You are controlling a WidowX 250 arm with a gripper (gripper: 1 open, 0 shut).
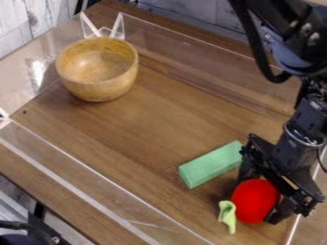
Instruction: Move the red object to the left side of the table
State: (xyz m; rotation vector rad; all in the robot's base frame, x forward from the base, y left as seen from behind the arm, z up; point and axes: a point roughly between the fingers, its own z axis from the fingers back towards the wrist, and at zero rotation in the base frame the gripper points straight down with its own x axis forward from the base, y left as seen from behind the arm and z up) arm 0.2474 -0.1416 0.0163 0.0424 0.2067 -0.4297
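The red object [255, 199], a small rounded strawberry toy with a light green leafy end pointing front-left, lies on the brown wood-grain table [153, 120] near its front right corner. My gripper [274, 194] comes down over it from above. Its black fingers stand open on either side of the strawberry. The right finger looks close against the toy, though I cannot tell if it touches. The arm hides the strawberry's far right side.
A light green rectangular block [212, 165] lies just left of the strawberry, almost touching the gripper's left finger. A wooden bowl [98, 69] sits at the back left. Low clear plastic walls [76, 158] border the tabletop, and the front edge is close in front of the strawberry.
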